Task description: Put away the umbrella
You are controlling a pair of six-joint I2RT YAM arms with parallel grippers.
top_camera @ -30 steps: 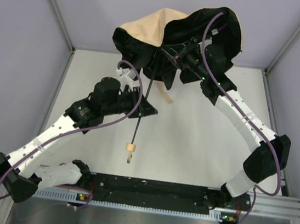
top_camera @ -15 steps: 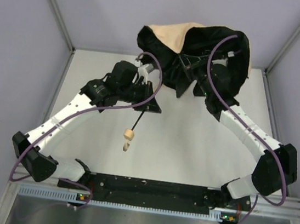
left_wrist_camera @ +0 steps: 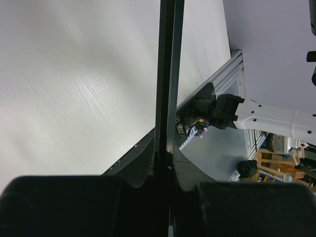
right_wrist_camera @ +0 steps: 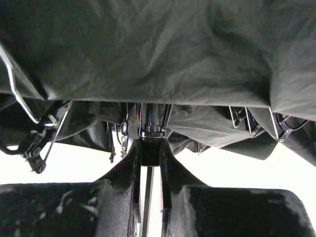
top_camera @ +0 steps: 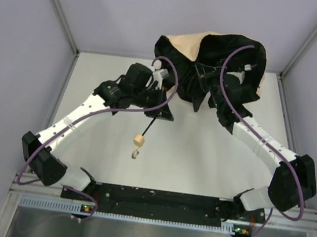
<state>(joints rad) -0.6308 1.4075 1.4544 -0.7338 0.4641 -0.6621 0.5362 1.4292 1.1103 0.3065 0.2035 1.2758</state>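
Here, over grey-walled white table [top_camera: 200, 153], left pincer [left_wrist_camera: 163, 167] and right pincer [right_wrist_camera: 150, 148] clamp the umbrella [top_camera: 183, 43].

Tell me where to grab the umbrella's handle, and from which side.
Pinch the handle across its sides, coming from the near, open side. It is a small knob at the free end of the shaft. The left gripper clamps the shaft farther up, and the canopy blocks the far end. Probably best to stay clear of the strap dangling from it.
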